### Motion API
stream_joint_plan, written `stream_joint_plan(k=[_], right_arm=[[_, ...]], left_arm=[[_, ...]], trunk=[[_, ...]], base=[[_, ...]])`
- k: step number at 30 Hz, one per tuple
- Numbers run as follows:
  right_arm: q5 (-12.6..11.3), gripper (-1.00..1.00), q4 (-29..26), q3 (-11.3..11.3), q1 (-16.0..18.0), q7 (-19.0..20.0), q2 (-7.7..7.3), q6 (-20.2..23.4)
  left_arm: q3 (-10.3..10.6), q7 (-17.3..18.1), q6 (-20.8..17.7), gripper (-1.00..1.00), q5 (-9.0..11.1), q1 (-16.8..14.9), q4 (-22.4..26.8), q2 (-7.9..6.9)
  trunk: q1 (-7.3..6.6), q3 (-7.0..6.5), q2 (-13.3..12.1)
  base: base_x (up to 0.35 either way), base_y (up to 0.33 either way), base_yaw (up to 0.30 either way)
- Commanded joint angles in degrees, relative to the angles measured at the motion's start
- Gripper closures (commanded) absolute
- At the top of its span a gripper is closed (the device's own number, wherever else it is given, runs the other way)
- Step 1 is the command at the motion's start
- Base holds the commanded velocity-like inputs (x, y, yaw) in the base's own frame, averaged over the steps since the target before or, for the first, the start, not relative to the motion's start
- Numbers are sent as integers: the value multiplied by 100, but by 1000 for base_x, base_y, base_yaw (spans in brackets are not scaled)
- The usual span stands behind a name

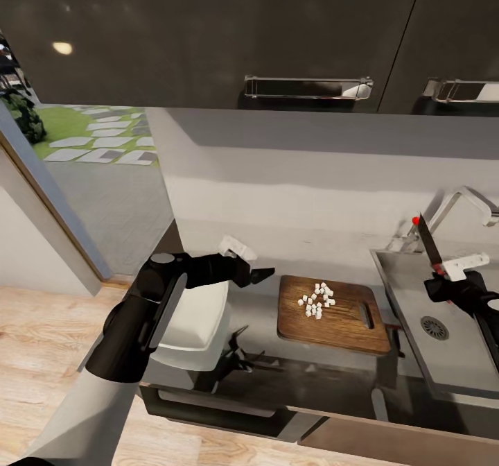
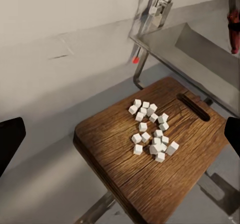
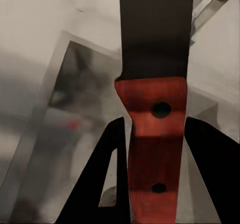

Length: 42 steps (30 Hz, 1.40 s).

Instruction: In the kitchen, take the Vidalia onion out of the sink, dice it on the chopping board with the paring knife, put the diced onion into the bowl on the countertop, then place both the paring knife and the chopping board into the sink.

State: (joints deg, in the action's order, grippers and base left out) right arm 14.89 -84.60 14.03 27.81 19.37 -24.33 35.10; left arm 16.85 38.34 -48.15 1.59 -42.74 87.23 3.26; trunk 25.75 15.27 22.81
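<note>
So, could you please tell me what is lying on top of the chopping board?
A loose cluster of small white onion cubes lies near the middle of the chopping board. The rest of its top is bare wood, nothing covering it.

Chopping board [image 1: 343, 317]: dark brown wood, visible grain. Diced onion [image 1: 317, 299]: white cubes. Paring knife [image 1: 430, 244]: dark blade, red handle with two dark rivets. Bowl [image 1: 197, 320]: white. Sink [image 1: 457, 355]: grey steel. Counter [image 1: 312, 376]: glossy dark grey. Upper cabinets [image 1: 208, 36]: glossy black. Floor [image 1: 41, 327]: pale wood planks.
</note>
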Motion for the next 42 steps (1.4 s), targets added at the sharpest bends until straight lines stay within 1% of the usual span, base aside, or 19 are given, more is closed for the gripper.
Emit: stream_joint_plan(k=[1, 3, 4, 6, 7, 8, 10, 14, 17, 20, 26, 33, 35, 37, 39, 42], right_arm=[[59, 100, -12, 6, 6, 50, -1, 100], [58, 100, -21, 9, 6, 46, -1, 366], [58, 100, -24, 10, 10, 44, -1, 595], [56, 100, -26, 11, 19, 41, -1, 847], [55, 100, -26, 9, 45, 38, -1, 1093], [56, 100, -25, 10, 67, 37, -1, 1209], [55, 100, -23, 7, 180, 34, -1, 1599], [57, 100, -17, 6, 298, 31, -1, 1997], [63, 100, 64, 6, 381, 23, -1, 2163], [65, 100, 101, 7, 436, 27, -1, 2231], [60, 100, 117, 3, 457, 31, -1, 2381], [57, 100, 112, -41, 457, 32, 6, 2479], [57, 100, 111, -138, 456, 32, 14, 2486], [63, 100, 111, -356, 456, 32, 21, 2490], [64, 100, 111, -493, 455, 32, 23, 2490], [62, 100, 111, -584, 454, 32, 24, 2490]], left_arm=[[-6, 6, -45, -100, 16, -6, 3, 3], [-10, 7, -42, -100, 15, -6, 4, 6], [-12, 10, -40, -100, 16, -6, 4, 6], [-13, 12, -39, -100, 16, -4, 5, 7], [-14, 10, -35, -100, 17, -3, 5, 7], [-14, 10, -33, -100, 17, -4, 5, 7], [-14, 8, -30, -100, 16, -5, 5, 8], [-15, 8, -28, -100, 17, -3, 5, 8], [-15, 7, -26, -100, 15, -5, 5, 8], [-19, 7, -27, -100, 17, -5, 5, 8], [-29, 7, -28, -100, 17, -3, 2, -1], [-40, 7, -36, -100, 17, -5, -3, -9], [-41, 7, -36, -100, 17, -5, -3, -9], [-41, 7, -36, -100, 17, -4, -4, -10], [-41, 7, -36, -100, 17, -2, -4, -10], [-41, 7, -37, -100, 17, -3, -4, -10]], trunk=[[3, 11, 12], [3, 11, 12], [3, 11, 12], [3, 11, 12], [3, 11, 12], [3, 11, 12], [3, 11, 12], [3, 11, 12], [3, 11, 12], [3, 11, 12], [3, 11, 12], [3, -2, 12], [3, -12, 12], [3, -24, 12], [3, -32, 12], [3, -38, 12]], base=[[0, 0, 0], [0, 0, 0], [0, 0, 0], [0, 0, 0], [0, 0, 0], [0, 0, 0], [0, 0, 0], [0, 0, 0], [0, -42, 0], [0, -170, 0], [0, -214, 0], [0, -40, -81], [0, -7, -192], [0, -3, -206], [0, -2, -153], [0, -1, -70]])
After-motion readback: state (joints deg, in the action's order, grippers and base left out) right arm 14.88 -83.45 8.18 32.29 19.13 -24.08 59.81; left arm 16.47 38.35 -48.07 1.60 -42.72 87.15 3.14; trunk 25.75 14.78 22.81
